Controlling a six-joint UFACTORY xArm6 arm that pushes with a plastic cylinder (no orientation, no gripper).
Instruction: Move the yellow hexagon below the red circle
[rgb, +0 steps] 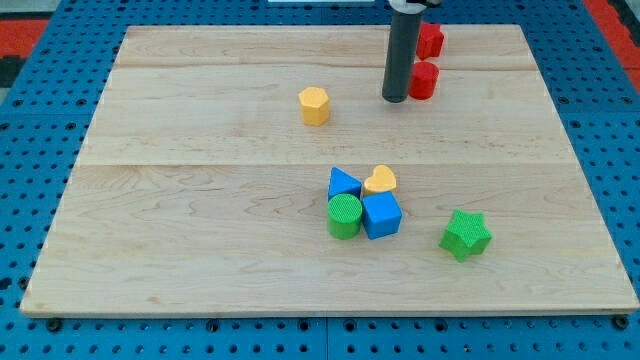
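Observation:
The yellow hexagon (314, 105) sits on the wooden board (200, 200) left of centre in the upper half. The red circle (424, 80) is to its right near the view's top, partly hidden by the dark rod. My tip (394, 99) rests on the board just left of the red circle, and about 80 px right of the yellow hexagon, not touching the hexagon.
Another red block (431, 39) sits above the red circle. A cluster lies below centre: blue triangle (343, 183), yellow heart (380, 180), green cylinder (344, 216), blue cube (381, 215). A green star (465, 234) sits to the lower right.

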